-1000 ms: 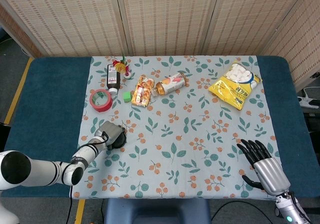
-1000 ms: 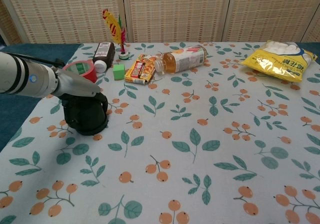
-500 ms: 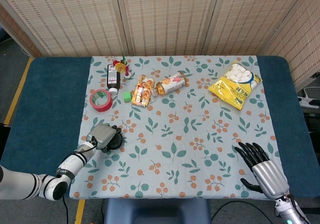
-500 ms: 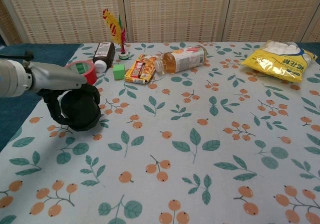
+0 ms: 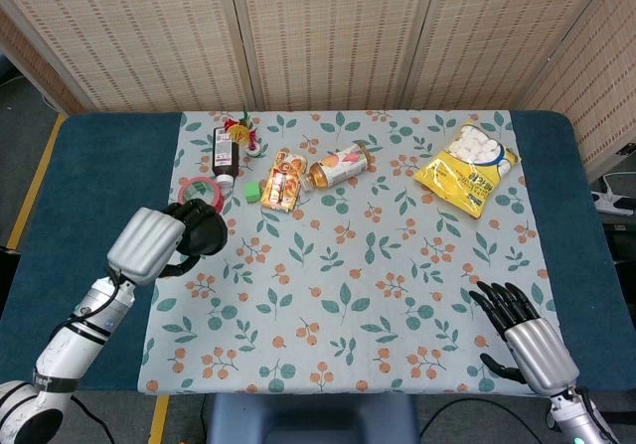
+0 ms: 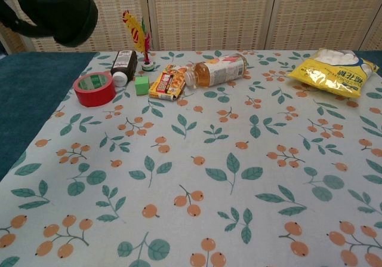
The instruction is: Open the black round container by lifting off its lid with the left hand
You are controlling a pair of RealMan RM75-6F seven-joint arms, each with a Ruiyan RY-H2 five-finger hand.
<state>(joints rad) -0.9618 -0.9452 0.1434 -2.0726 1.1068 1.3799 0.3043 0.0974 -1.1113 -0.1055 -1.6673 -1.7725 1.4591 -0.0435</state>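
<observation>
My left hand (image 5: 149, 245) grips the black round container (image 5: 204, 233) and holds it in the air above the left edge of the floral cloth. In the chest view the container (image 6: 59, 9) hangs high at the top left, with dark fingers (image 6: 7, 19) wrapped round its side. Lid and body show as one dark shape, so I cannot tell them apart. Nothing black stands on the cloth below. My right hand (image 5: 522, 335) hovers at the table's front right edge, fingers spread, holding nothing.
A red tape roll (image 5: 199, 194) lies just behind the raised hand. Further back are a dark bottle (image 5: 225, 153), a feather toy (image 5: 241, 131), a green cube (image 5: 252, 192), a snack packet (image 5: 285, 179) and a lying drink bottle (image 5: 340, 166). A yellow bag (image 5: 469, 169) sits back right.
My left hand has closed round the black container on the cloth and risen with it, straight up. The right hand has barely shifted.
</observation>
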